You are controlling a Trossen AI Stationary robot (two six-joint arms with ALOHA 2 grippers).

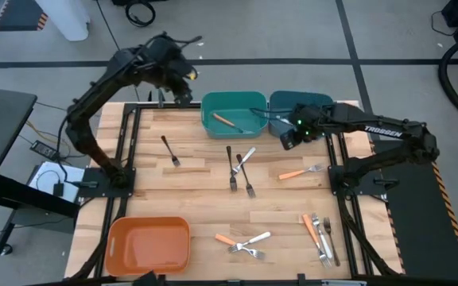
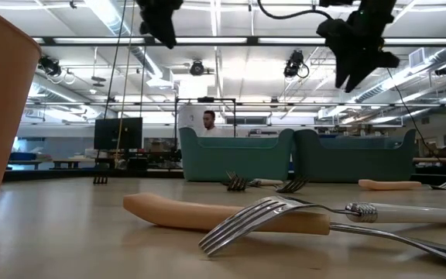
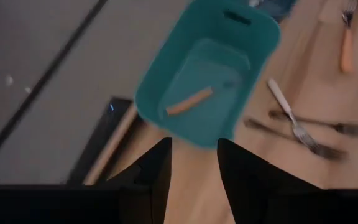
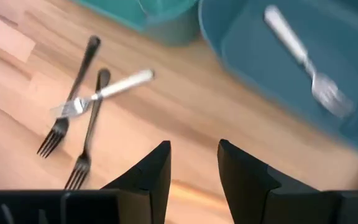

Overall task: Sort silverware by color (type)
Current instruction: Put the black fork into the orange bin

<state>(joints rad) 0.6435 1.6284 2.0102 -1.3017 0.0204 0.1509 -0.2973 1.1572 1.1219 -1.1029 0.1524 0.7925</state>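
Nearest the lower edge of the overhead frame, an orange bin (image 1: 149, 245) sits at the lower left of the table (image 1: 197, 179). To its right an orange-handled fork (image 1: 227, 239) lies touching a silver fork (image 1: 250, 243), and at the lower right a mixed cluster of forks (image 1: 319, 236) lies side by side. At mid-frame, two dark forks (image 1: 240, 175) cross under a silver fork (image 1: 246, 156); a lone dark fork (image 1: 170, 149) lies to the left, and another orange-handled fork (image 1: 299, 171) to the right. Farther up, the teal bin (image 1: 234, 114) holds one orange-handled fork (image 3: 188, 101), and the blue bin (image 1: 293, 107) beside it holds a silver fork (image 4: 303, 56). The right gripper (image 1: 290, 138) hangs by the blue bin's lower edge, fingers spread and empty. The left gripper (image 1: 181, 94) hovers just left of the teal bin, fingers likewise apart and holding nothing. Past the table, a person (image 2: 208, 120) shows in the room.
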